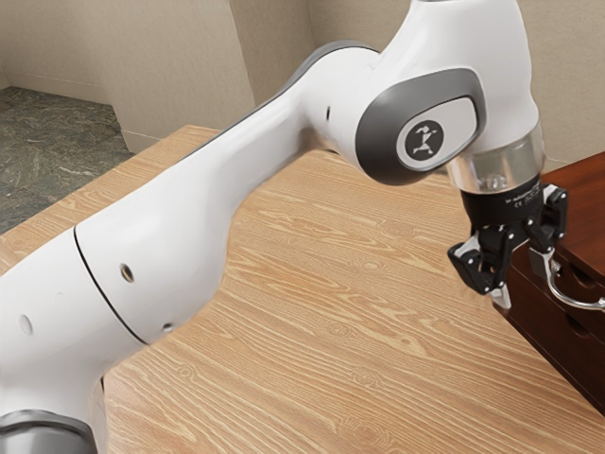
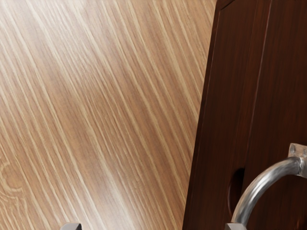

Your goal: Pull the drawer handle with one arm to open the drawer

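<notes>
Across the wooden table (image 1: 331,322), toward the exterior view's right edge, the gripper (image 1: 522,284) hangs with its fingers spread wide, gripping nothing, just beside the curved metal handle (image 1: 579,301). Behind it, the dark drawer (image 1: 567,336) looks not yet pulled out. Closing on the handle and pulling are both left to do.

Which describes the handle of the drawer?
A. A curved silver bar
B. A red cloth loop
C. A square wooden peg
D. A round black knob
A: the handle is a curved, shiny silver bar on the dark drawer, close to the open gripper.
</notes>
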